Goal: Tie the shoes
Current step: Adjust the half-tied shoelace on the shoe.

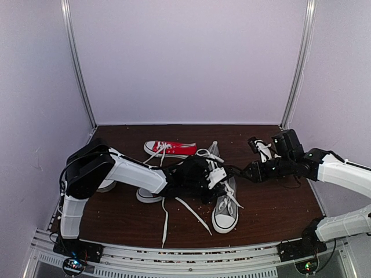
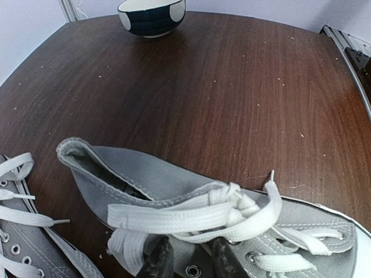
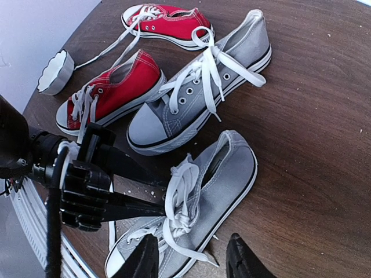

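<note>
- The near grey shoe [image 1: 226, 215] is seen on the worktop [image 1: 278, 202] between the two arms. Its toe is at the near edge, so its long axis runs near to far.
- The second grey shoe [image 3: 197, 98] is found to its left, partly under the left arm.
- The left hand [image 2: 188, 255] is set right at the laces [image 3: 179, 200] from the left. Its fingers are narrowly parted, and whether a strand is pinched cannot be told.
- The right hand [image 3: 194, 260] is held over the shoe's right side, fingers apart, nothing between them.
- A loose knot [image 2: 239, 204] is noted mid-shoe. The left hand is judged nearer, so a crosswise reach from the right is expected.
</note>
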Controlling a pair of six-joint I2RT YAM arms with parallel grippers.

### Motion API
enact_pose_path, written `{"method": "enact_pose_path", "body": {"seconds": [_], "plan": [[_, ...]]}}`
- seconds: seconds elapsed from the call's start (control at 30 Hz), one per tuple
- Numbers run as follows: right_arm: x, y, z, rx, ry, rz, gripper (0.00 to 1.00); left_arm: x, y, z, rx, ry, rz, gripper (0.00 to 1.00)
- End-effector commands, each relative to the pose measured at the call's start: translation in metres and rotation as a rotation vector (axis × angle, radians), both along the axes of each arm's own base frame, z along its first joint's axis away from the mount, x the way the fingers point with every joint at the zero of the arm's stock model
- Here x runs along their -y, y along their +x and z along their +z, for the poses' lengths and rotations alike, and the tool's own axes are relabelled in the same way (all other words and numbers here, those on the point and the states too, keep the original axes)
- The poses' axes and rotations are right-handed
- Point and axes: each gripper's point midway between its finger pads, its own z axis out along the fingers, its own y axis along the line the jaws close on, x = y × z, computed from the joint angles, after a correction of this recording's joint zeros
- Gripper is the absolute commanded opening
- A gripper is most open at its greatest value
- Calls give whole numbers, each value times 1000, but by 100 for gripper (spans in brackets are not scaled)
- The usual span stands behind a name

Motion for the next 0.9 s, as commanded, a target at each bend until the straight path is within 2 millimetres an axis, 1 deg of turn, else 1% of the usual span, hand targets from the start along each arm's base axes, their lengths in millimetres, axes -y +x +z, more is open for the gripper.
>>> {"method": "enact_pose_path", "body": {"seconds": [0.0,0.23,0.33,0.47,0.53,0.67,0.77,0.87], "plan": [[-9,-1,6,20,35,36,40,-1,-3,5,-1,-10,7,28],[-15,-3,5,-2,45,66,39,0,-17,10,6,-13,-20,42],[-18,-3,5,-4,56,78,39,-1,-18,7,12,-4,-15,42],[-22,-2,0,-17,61,87,40,-2,-20,-1,14,23,-28,38],[-25,-2,-2,-25,72,94,40,-3,-21,-4,9,31,-31,35],[-28,-3,-9,-52,60,106,40,-2,-21,-4,12,28,-33,17],[-29,-4,-11,-59,54,110,39,-5,-22,-7,1,37,-25,0],[-28,-7,-14,-65,44,117,40,-9,-19,-2,2,27,10,0]]}}
